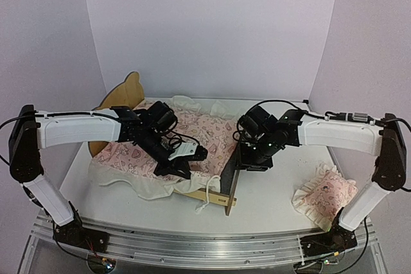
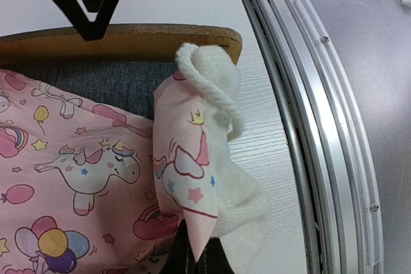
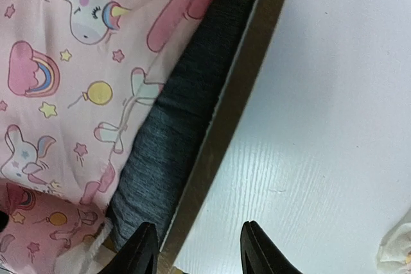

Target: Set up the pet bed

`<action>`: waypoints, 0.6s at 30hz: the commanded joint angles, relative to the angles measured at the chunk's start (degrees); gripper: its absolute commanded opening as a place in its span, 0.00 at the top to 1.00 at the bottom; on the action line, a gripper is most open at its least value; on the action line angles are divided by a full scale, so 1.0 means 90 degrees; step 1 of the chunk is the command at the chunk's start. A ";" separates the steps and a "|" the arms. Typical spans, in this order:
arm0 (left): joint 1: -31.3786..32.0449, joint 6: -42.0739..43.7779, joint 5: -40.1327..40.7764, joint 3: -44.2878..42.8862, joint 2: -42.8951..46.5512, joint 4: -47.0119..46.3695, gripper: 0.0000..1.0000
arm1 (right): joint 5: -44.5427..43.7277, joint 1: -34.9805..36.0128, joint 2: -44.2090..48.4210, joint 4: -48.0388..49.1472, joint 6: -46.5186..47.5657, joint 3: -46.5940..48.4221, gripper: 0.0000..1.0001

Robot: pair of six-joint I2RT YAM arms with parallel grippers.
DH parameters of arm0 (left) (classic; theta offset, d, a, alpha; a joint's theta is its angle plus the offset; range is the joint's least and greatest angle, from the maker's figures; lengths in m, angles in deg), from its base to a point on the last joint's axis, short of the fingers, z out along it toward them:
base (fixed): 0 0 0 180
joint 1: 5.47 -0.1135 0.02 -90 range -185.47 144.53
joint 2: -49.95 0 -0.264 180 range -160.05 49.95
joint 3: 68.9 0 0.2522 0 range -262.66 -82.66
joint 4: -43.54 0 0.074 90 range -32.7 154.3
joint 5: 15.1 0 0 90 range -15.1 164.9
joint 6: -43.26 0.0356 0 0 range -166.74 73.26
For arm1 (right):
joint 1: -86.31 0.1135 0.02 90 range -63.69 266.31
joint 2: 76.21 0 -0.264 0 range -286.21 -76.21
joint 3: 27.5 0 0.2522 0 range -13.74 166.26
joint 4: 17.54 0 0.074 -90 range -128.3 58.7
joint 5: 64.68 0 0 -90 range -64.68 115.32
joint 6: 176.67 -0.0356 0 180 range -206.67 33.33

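Lab test booth: plain backdrop panels (image 1: 212, 30) enclose a white table (image 1: 276, 187) fronted by aluminium rail (image 1: 192, 246)

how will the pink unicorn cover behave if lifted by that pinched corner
Probably floppy: the pink cover bunches and folds where the left gripper pinches it. It looks thin, so it should drape rather than lift flat. Its loose cord might snag the pet bed.

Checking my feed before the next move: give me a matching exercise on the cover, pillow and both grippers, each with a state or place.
1 cover
2 pillow
3 left gripper
4 right gripper

A open
B spread over the bed
C shut on the cover's corner
D on the table, right of the bed

Pairs: 1-B, 2-D, 3-C, 4-A
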 commanded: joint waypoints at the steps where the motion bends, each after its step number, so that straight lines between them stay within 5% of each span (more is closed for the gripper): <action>1: 0.0052 -0.0119 -0.0245 -0.0112 -0.0055 -0.0339 1.00 | 0.0599 -0.0069 -0.0094 0.0836 -0.0162 -0.0094 0.56; 11: 0.0262 -0.0262 -0.0670 -0.0489 -0.0248 -0.0470 1.00 | 0.0406 -0.0573 -0.0624 0.0821 0.0065 -0.0003 0.93; 18: 0.0263 -0.0021 -0.0307 -0.0507 -0.0446 -0.0922 1.00 | 0.0567 -0.0957 -0.1226 0.0755 0.0961 0.0892 0.98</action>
